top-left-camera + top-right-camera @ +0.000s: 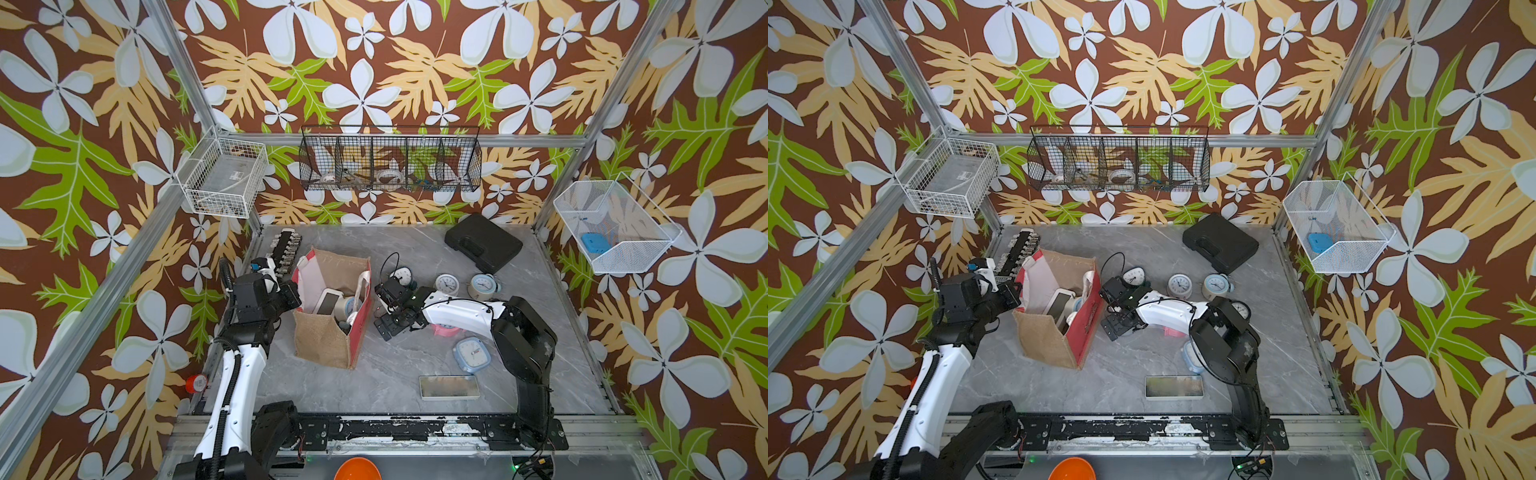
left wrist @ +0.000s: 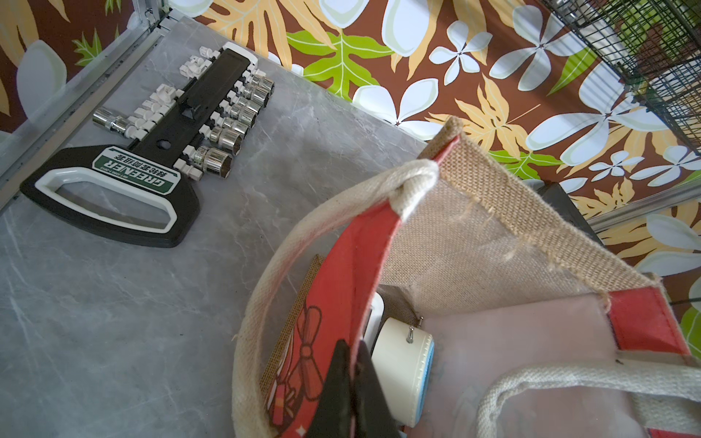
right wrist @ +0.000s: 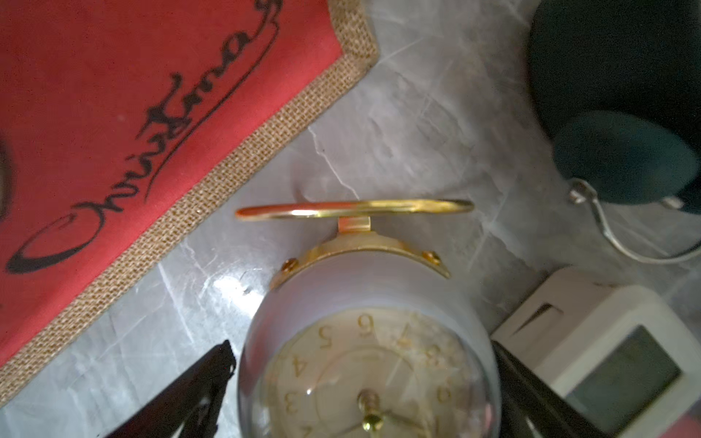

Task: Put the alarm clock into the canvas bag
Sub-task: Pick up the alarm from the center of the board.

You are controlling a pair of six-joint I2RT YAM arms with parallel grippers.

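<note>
One white clock [image 3: 614,360] beside silver clock [image 3: 364,295], right fingers [image 3: 182,394] spread astride; left fingers [image 2: 341,383] pinch canvas bag [image 1: 324,336].

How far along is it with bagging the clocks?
Done: a digital clock and a round clock sit in the bag. In hand: left gripper pinches the bag's rim; open right gripper straddles a gold-handled clock. Left: grasp it, drop it in; more clocks wait on the table.

"GREENER" on socket rack [image 2: 134,167]; "Christmas" on canvas bag [image 3: 151,94]; alarm clock [image 3: 368,341] nos. 3–6.
</note>
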